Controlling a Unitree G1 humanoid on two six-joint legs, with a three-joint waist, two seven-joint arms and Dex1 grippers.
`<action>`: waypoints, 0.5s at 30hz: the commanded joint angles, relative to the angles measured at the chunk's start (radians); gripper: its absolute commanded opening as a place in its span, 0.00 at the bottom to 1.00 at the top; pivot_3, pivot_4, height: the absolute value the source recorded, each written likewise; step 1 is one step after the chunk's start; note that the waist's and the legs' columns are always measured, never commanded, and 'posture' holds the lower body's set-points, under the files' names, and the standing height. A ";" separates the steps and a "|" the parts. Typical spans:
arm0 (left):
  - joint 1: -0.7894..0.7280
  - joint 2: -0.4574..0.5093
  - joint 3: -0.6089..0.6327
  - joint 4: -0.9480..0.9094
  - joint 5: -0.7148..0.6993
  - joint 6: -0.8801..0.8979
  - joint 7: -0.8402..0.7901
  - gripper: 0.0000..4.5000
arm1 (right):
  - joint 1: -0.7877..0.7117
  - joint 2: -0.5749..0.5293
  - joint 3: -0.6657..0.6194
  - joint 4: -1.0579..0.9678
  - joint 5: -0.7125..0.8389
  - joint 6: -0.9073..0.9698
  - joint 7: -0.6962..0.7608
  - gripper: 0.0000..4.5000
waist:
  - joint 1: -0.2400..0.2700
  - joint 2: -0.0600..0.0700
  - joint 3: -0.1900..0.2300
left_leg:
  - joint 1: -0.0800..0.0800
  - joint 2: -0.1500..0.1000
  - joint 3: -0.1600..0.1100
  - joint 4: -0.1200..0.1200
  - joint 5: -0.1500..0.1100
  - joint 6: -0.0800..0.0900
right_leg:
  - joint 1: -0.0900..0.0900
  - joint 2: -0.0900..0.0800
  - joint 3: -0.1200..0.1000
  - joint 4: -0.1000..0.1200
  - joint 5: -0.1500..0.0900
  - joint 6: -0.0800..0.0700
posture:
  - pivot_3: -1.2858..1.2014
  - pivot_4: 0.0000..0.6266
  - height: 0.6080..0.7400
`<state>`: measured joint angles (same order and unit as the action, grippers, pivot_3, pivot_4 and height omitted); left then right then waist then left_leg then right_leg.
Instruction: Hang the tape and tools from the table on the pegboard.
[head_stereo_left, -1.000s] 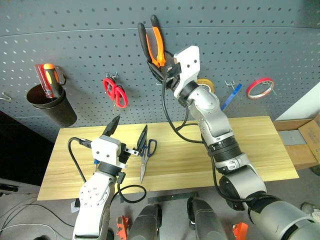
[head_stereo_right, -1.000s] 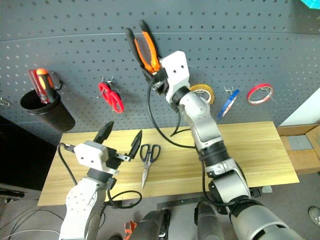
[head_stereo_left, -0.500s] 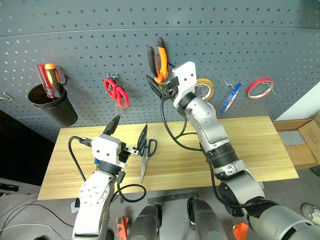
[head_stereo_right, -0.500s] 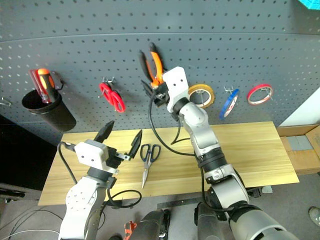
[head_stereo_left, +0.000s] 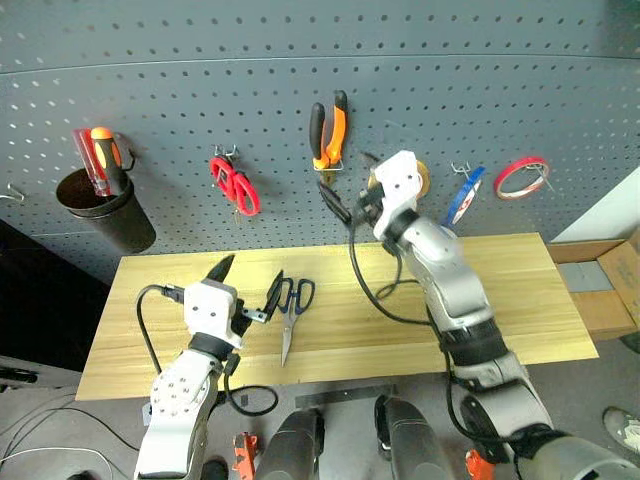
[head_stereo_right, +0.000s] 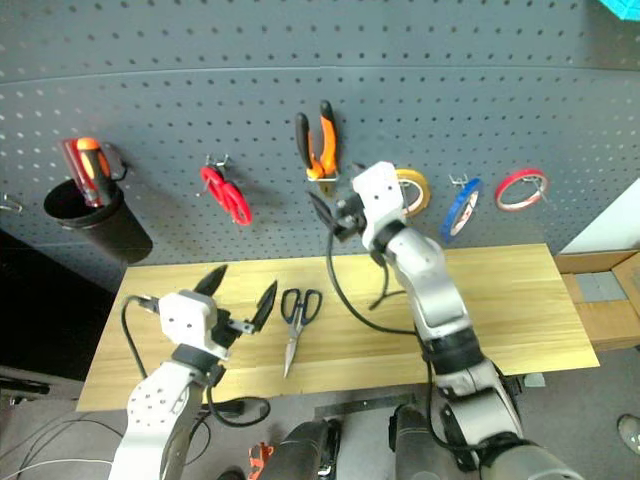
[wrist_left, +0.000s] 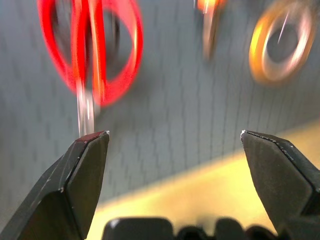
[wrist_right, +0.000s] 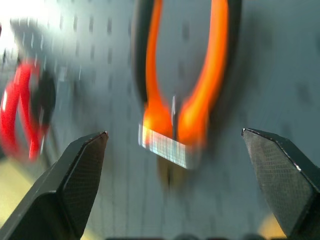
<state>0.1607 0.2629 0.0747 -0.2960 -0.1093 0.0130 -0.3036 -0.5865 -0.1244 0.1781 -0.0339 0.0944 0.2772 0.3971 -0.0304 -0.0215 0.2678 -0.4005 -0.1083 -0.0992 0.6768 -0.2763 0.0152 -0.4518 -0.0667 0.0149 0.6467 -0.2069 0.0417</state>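
The dark grey pegboard (head_stereo_left: 520, 90) stood behind the pale wooden desk (head_stereo_left: 520, 300). On the board hung the orange-and-black pliers (head_stereo_left: 330, 130), a blue tape ring (head_stereo_left: 462, 195), red-handled scissors (head_stereo_left: 233, 186), a yellow tape ring (head_stereo_right: 412, 190) and a red tape ring (head_stereo_left: 520, 176). The right gripper (head_stereo_left: 352, 190) hung just below the pliers, fingers wide apart and empty. The left gripper (head_stereo_left: 246, 283) hovered over the desk, fingers spread, holding nothing, just beside the dark-handled scissors (head_stereo_left: 291, 312) lying flat.

Three tape rings (head_stereo_right: 460, 208), two scissors (head_stereo_right: 296, 312), one pliers (head_stereo_right: 320, 140)
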 joint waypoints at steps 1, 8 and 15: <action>0.008 0.022 -0.026 -0.022 -0.011 0.047 -0.039 1.00 | 0.047 0.004 -0.001 -0.129 0.040 0.112 0.004 0.99 | -0.003 0.000 0.000 | 0.000 0.000 0.000 0.000 0.000 0.000 | 0.000 0.000 0.000 0.000 0.000 0.000 | 0.50 0.39 1.00; -0.003 0.074 -0.124 0.030 0.055 0.390 -0.038 1.00 | 0.252 -0.089 0.039 -0.264 0.092 0.279 0.077 0.99 | -0.006 0.000 -0.003 | 0.003 0.000 0.000 0.001 -0.002 0.004 | 0.004 0.000 0.000 0.000 0.000 0.000 | 0.48 0.38 1.00; -0.047 0.010 -0.144 0.085 0.089 0.470 0.042 1.00 | 0.248 -0.079 0.036 -0.291 0.095 0.331 0.037 0.99 | -0.022 0.000 -0.003 | 0.003 0.000 0.000 0.001 -0.001 0.001 | 0.004 -0.001 0.000 0.001 0.001 0.001 | 0.47 0.40 1.00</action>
<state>0.1102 0.2757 -0.0594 -0.2075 -0.0284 0.4544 -0.2673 -0.3284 -0.2086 0.2182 -0.2745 0.1795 0.6001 0.4421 -0.0521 -0.0215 0.2647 -0.3974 -0.1080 -0.0987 0.6780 -0.2770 0.0159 -0.4480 -0.0673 0.0145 0.6473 -0.2063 0.0424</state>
